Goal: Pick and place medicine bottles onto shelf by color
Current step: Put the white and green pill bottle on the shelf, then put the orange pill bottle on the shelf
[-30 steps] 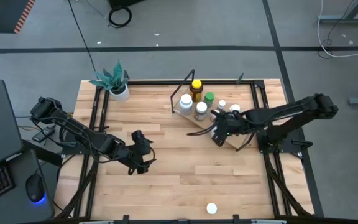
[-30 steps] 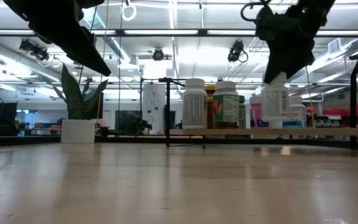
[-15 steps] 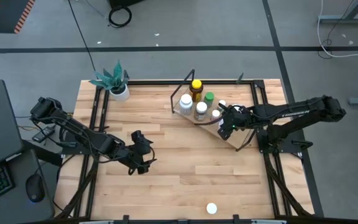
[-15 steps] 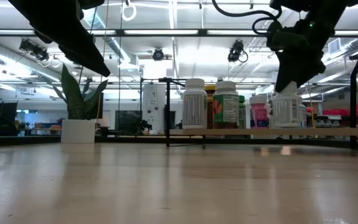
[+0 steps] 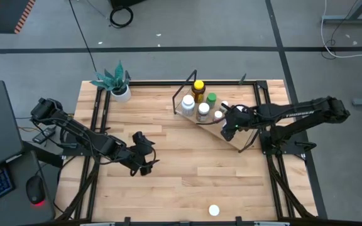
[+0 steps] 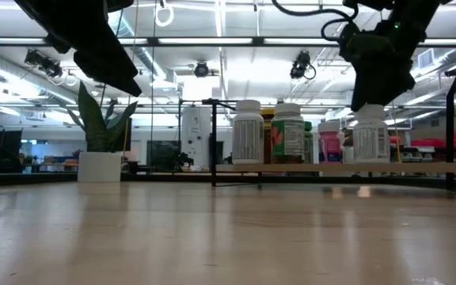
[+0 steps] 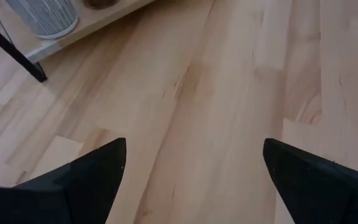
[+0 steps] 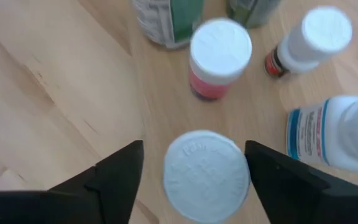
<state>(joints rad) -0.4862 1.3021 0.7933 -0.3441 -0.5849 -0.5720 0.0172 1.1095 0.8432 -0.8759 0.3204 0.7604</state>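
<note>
Bottle [image 6: 370, 136] now standing on shelf [image 6: 347, 167] | right claw [image 5: 229, 123] loosened, spread around cap

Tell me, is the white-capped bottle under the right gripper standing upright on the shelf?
Upright. The low view shows the bottle standing straight on the shelf, and the right gripper looks down on its round cap, fingers apart.

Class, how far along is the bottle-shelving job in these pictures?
Done: several bottles stand on the shelf. In hand: the right gripper, fingers open, straddles a white-capped bottle already standing there. The left gripper waits open.
</note>
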